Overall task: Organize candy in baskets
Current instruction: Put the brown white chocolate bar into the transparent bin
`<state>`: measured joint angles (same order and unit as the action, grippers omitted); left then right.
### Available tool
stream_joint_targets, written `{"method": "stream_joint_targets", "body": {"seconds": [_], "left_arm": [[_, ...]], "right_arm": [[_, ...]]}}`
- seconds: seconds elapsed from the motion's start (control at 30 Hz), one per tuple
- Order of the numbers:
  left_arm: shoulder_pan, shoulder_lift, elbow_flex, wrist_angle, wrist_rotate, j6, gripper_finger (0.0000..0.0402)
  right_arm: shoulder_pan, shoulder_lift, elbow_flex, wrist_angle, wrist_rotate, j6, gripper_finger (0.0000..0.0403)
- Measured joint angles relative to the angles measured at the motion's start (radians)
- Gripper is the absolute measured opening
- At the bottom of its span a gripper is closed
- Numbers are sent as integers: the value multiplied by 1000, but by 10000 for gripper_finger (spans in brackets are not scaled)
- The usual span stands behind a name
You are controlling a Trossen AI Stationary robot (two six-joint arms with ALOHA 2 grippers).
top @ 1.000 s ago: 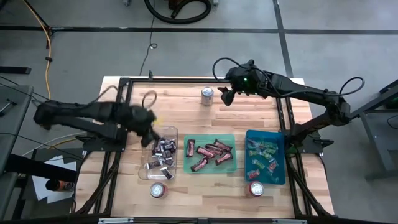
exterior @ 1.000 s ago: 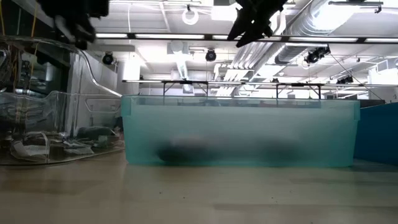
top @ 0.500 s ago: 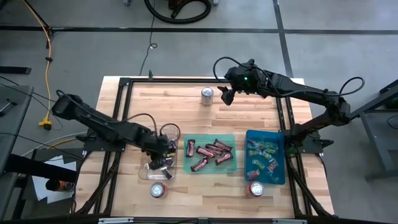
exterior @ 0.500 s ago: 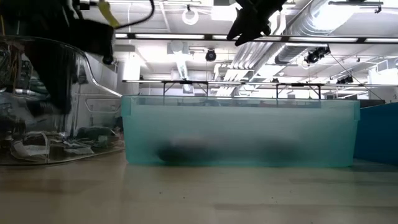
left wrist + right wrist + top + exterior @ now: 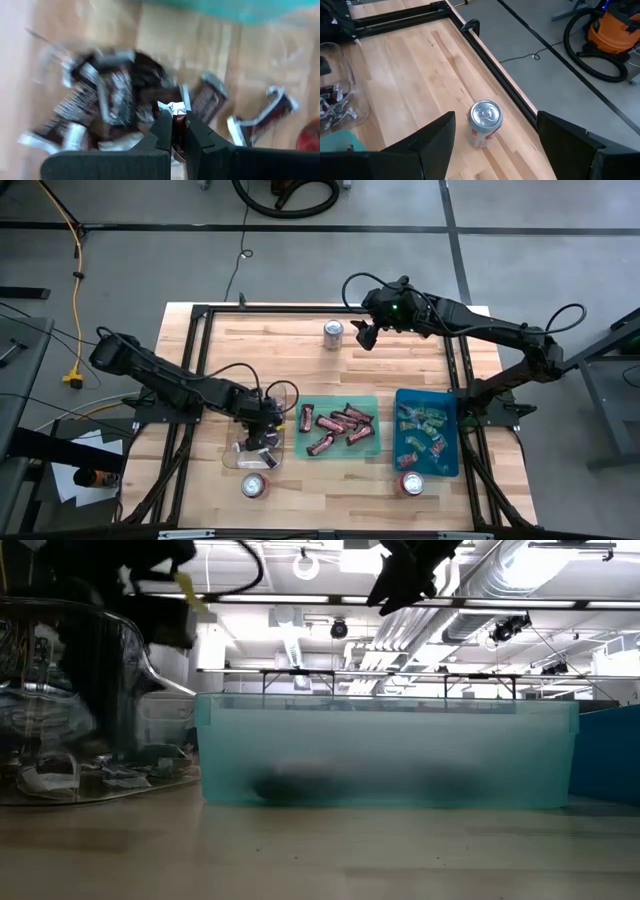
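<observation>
The clear basket (image 5: 258, 438) holds dark and silver candy (image 5: 105, 107) in a heap. My left gripper (image 5: 266, 423) is down inside this basket and shut on one dark candy (image 5: 176, 111). Maroon-brown candy (image 5: 338, 425) lies in the green basket (image 5: 340, 450). Green and pink candy (image 5: 424, 430) lies in the teal-blue basket (image 5: 445, 465). My right gripper (image 5: 364, 333) hangs open above the table's far part, beside a silver can (image 5: 333, 332). In the low view the clear basket's wall (image 5: 90, 700) blurs the left arm. My left gripper pinches one dark-wrapped candy between its two fingers (image 5: 162, 127), coming from above and pointing down into the clear basket. The candy's crimped silver end (image 5: 173, 106) sticks out past the fingertips. The heap of other candy lies just beyond it; whether the candy is lifted clear I cannot tell.
A black metal frame (image 5: 200, 315) runs around the work area. One silver can (image 5: 485, 122) stands at the far side, and two red cans (image 5: 254, 485) (image 5: 411, 483) with silver tops stand at the near edge. Bare wood lies between the far can and the baskets.
My left arm has swung from the clear basket's far left corner toward the table's near right and gone down into that basket, onto the candy heap. In the last half second it has shifted only slightly. The right arm has kept still.
</observation>
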<state>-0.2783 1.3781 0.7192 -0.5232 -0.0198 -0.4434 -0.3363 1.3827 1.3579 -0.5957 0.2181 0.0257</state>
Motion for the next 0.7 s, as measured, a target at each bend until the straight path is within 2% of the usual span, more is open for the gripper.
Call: {"method": "stream_joint_targets", "body": {"seconds": [0.1,0.27,0.47,0.53,0.6,0.7], "left_arm": [[3,1,-51,46,48,0,0],[3,0,-100,107,32,51,0],[3,-4,-102,63,-201,144,0],[3,-4,-102,48,-232,154,0],[3,-4,-102,32,-211,158,0],[4,-4,-102,44,-62,141,0]], "right_arm": [[0,0,0,-1,-17,0,273],[0,0,0,-3,-20,0,273],[0,0,0,-3,-20,0,273],[0,0,0,-3,-20,0,273],[0,0,0,-3,-20,4,273],[0,0,0,-3,-20,24,273]]}}
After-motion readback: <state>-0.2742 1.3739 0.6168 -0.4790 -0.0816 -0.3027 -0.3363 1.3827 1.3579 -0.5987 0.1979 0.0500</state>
